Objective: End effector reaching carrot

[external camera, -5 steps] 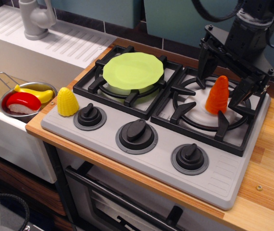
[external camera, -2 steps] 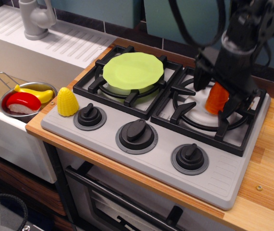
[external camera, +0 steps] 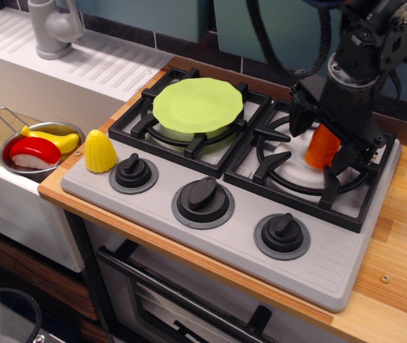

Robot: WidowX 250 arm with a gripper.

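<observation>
The orange carrot (external camera: 320, 147) stands upright on the white centre of the right burner (external camera: 300, 166). Only its lower half shows. The black gripper (external camera: 321, 146) has come down over it, with one finger to the carrot's left and one finger to its right. The fingers straddle the carrot with gaps on both sides, so the gripper is open. The arm and cables rise to the upper right and hide the carrot's tip.
A lime green plate (external camera: 197, 104) lies on the left burner. A yellow corn cob (external camera: 100, 151) stands at the stove's left front corner. Three black knobs (external camera: 203, 201) line the stove front. A metal pot (external camera: 41, 148) with toy food sits in the sink area on the left, near a grey faucet (external camera: 52, 27).
The gripper has come down from behind the carrot and over it, and now covers its top half. In the last half second it barely moved. The carrot has not moved.
</observation>
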